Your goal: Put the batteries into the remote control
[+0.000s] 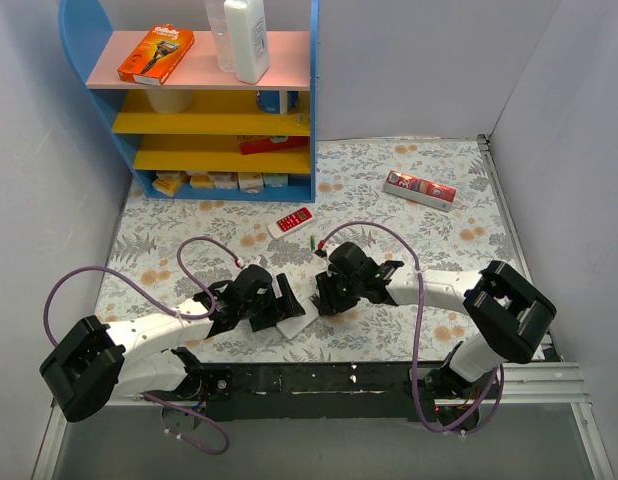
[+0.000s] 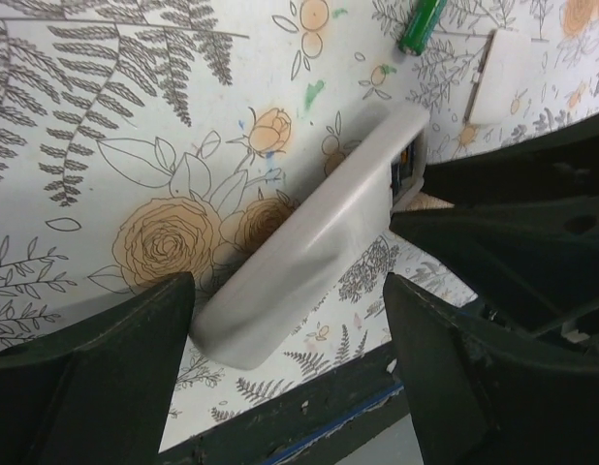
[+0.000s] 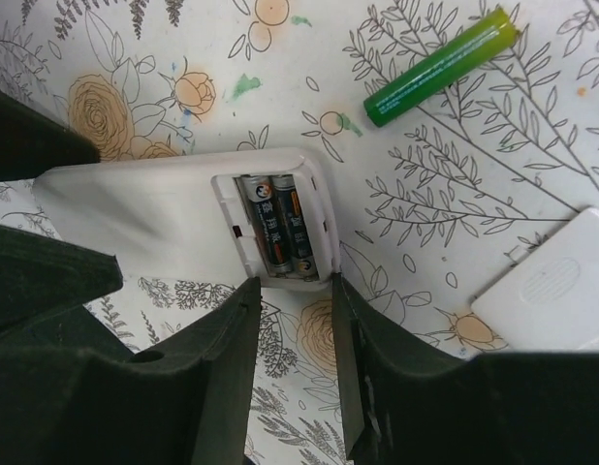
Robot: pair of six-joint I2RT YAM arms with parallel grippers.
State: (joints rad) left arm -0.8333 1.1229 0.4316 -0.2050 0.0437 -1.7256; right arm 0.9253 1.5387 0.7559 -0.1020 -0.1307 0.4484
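1. I see the white-grey remote (image 3: 154, 213) lying back-up, its battery bay uncovered.
2. Two dark batteries (image 3: 280, 232) sit side by side inside that bay.
3. One green battery (image 3: 440, 68) lies loose, apart from the remote.

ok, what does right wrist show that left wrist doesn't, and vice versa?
Right wrist only: two cells seated in the open compartment of the remote control. Left wrist only: the left tool straddling the remote's body, with a gap on one side. Both: the loose green battery and the detached cover lying beside the remote.
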